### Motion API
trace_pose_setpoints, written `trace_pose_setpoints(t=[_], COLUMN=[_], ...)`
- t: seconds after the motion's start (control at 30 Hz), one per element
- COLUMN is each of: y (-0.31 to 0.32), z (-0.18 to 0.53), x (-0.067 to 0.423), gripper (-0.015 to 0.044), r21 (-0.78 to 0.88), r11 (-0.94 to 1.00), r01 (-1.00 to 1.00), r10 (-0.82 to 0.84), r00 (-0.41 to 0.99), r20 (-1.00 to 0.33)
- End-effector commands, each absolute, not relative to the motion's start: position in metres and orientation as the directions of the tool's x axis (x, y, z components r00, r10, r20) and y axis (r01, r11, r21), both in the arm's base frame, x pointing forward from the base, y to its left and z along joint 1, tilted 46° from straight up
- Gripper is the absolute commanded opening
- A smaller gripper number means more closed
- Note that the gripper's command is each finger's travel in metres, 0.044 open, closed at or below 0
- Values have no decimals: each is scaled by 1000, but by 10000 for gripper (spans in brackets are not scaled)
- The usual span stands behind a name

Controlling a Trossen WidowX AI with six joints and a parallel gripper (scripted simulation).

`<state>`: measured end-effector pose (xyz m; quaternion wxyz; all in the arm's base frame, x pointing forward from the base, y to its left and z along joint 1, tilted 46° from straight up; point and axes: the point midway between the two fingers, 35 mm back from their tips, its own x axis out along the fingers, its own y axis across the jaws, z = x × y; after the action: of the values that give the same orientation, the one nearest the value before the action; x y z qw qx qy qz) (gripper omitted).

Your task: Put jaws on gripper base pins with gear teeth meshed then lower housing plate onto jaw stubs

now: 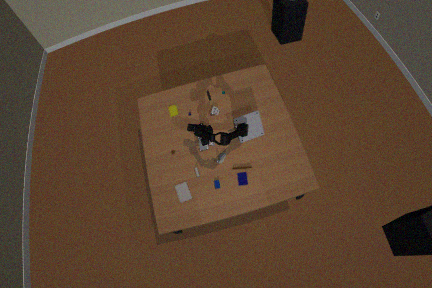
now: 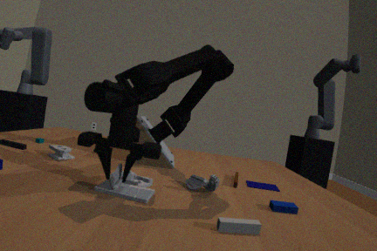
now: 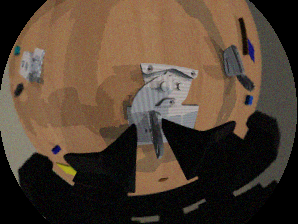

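On wooden table (image 1: 285,174) (image 2: 174,226) (image 3: 90,30), with gripper (image 1: 203,137) (image 2: 117,180) (image 3: 148,124) clamped on held jaw piece (image 2: 116,175) (image 3: 156,137) at base (image 1: 203,147) (image 2: 135,193) (image 3: 187,117), seating unclear; with loose jaw piece (image 1: 221,157) (image 2: 198,183) (image 3: 233,62) and probable housing plate (image 1: 215,110) (image 2: 61,152) (image 3: 32,66), 2 unfitted.

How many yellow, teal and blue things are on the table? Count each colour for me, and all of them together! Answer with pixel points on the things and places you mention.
Yellow: 1, a flat square (image 1: 173,110) (image 3: 66,169)
Teal: 1, a small block (image 1: 223,92) (image 2: 39,140) (image 3: 17,50)
Blue: 3, a dark flat piece (image 1: 242,178) (image 2: 263,186) (image 3: 251,50), a brighter block (image 1: 217,184) (image 2: 284,206) (image 3: 249,100) and a tiny piece (image 1: 190,113) (image 2: 1,164) (image 3: 56,149)
Total: 5
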<state>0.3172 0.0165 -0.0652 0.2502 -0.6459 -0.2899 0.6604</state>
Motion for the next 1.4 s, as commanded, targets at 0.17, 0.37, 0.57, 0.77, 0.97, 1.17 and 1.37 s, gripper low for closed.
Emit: trace_pose_setpoints(t=[0.17,0.37,0.57,0.77,0.97,1.17,1.37], y=[18,19,19,19,19,19,18], z=[-66,-67,-67,-67,-67,-67,-67], x=[318,317,317,317,317,317,317], gripper=[134,134,134,134,134,134,224], r21=[-708,-708,-708,-708,-708,-708,-706], r11=[-705,-705,-705,-705,-705,-705,-707], r01=[42,42,42,42,42,42,42], r10=[707,707,707,707,707,707,705], r00=[-39,-39,-39,-39,-39,-39,-39], r20=[-706,-706,-706,-706,-706,-706,-708])
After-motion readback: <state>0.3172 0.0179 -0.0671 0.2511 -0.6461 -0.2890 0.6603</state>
